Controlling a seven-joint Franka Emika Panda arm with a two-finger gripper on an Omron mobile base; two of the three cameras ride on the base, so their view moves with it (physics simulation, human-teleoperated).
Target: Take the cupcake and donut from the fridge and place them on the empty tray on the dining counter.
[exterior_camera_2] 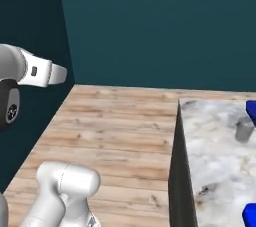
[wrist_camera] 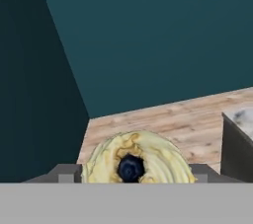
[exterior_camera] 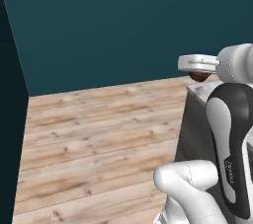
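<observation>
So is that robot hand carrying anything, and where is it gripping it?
Yes, the cupcake: the gripper has its fingers on opposite sides of it.

No legible text or labels.

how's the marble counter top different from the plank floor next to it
The white-and-grey marble counter top is mottled and seamless; the light brown wooden plank floor is streaked with board lines. The counter top stands raised on a dark side panel; the floor lies lower beside it. The counter top bears a small grey cup; this stretch of floor bears nothing. Both are flat and level.
</observation>
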